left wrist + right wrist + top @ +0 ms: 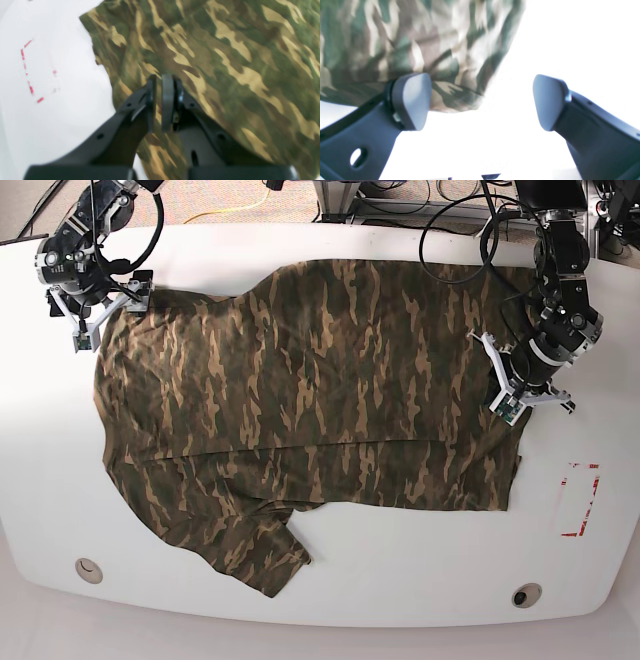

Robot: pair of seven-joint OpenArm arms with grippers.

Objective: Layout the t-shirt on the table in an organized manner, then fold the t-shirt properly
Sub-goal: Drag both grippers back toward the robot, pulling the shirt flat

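The camouflage t-shirt lies spread over the white table, one sleeve folded out at the front. My left gripper sits at the shirt's right edge. Its jaws are nearly closed, with a thin strip of cloth showing between them. In the base view it is at the shirt's right side. My right gripper is wide open and empty. It hovers at the shirt's far left corner, with its left finger over the cloth edge. It also shows in the base view.
A red-outlined tape rectangle lies right of the shirt and shows in the left wrist view. Two grommet holes sit near the front edge. Cables trail at the table's back.
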